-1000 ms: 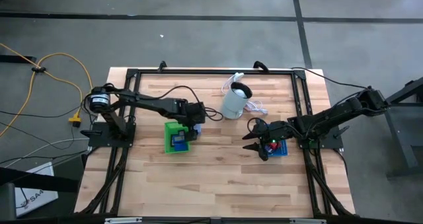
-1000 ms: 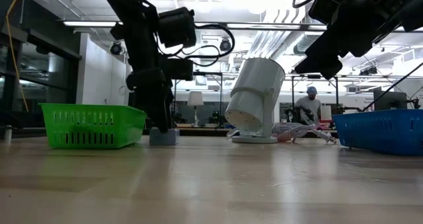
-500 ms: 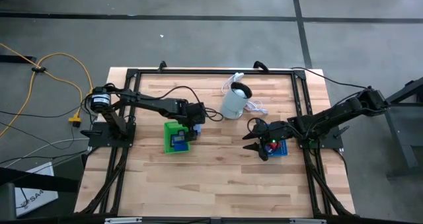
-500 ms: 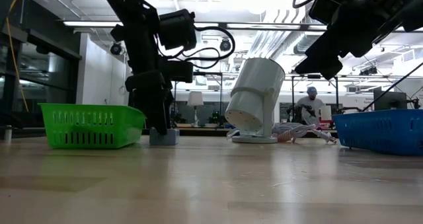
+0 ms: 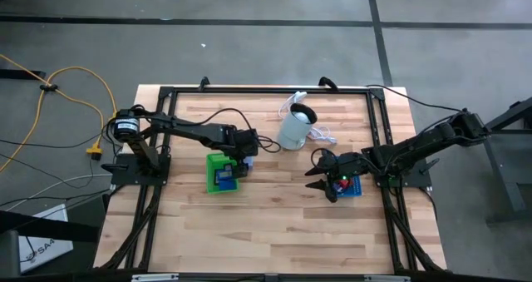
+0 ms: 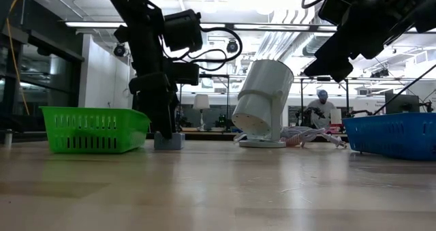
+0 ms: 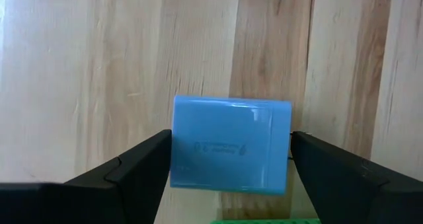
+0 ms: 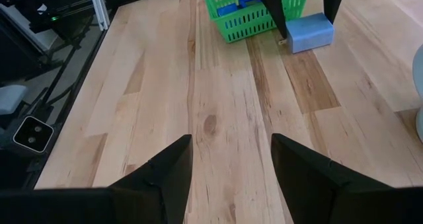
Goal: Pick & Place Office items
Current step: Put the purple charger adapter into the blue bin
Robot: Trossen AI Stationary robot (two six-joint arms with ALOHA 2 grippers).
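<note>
The left pincer (image 7: 228, 174) is straddling a light blue block (image 7: 230, 145) lying on the counter (image 7: 79, 65) beside the green tray (image 6: 94, 129), fingers open, apparently not touching. The right pincer (image 8: 231, 168) is hovering open, empty.

Table (image 5: 249, 224): pale wood planks, black frame along the edges. Resting on it: green tray (image 5: 220, 172) just beside the left arm's fingers (image 7: 125, 178); light-blue block (image 7: 231, 145) on the boards between those fingers, apparently not touching them. Pale cylindrical appliance (image 5: 295, 126) with white cord stands tilted; blue tray (image 6: 392, 134) lies under the right arm.
</note>
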